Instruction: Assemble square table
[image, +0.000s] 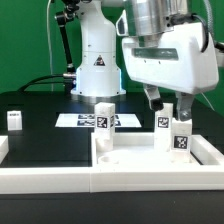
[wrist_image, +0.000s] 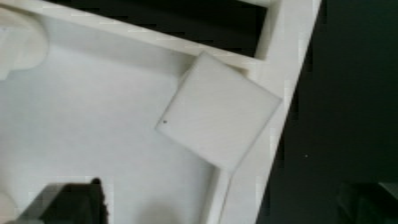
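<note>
The white square table top (image: 140, 155), a tray with a raised rim, lies at the front on the exterior view's right. White block legs with tags stand upright around it: one at its back left corner (image: 103, 116), two near its right side (image: 163, 122) (image: 180, 136). Another leg (image: 14, 120) lies on its side far left. My gripper (image: 168, 104) hangs open just above the two right legs, nothing between its fingers. In the wrist view a white leg top (wrist_image: 222, 120) sits by the tray rim (wrist_image: 285, 60), ahead of my gripper (wrist_image: 228, 205); both dark fingers show.
The marker board (image: 80, 120) lies flat on the black surface behind the tray. A long white rail (image: 45, 180) runs along the front edge. The arm's white base (image: 98, 62) stands at the back, with cables trailing to its left.
</note>
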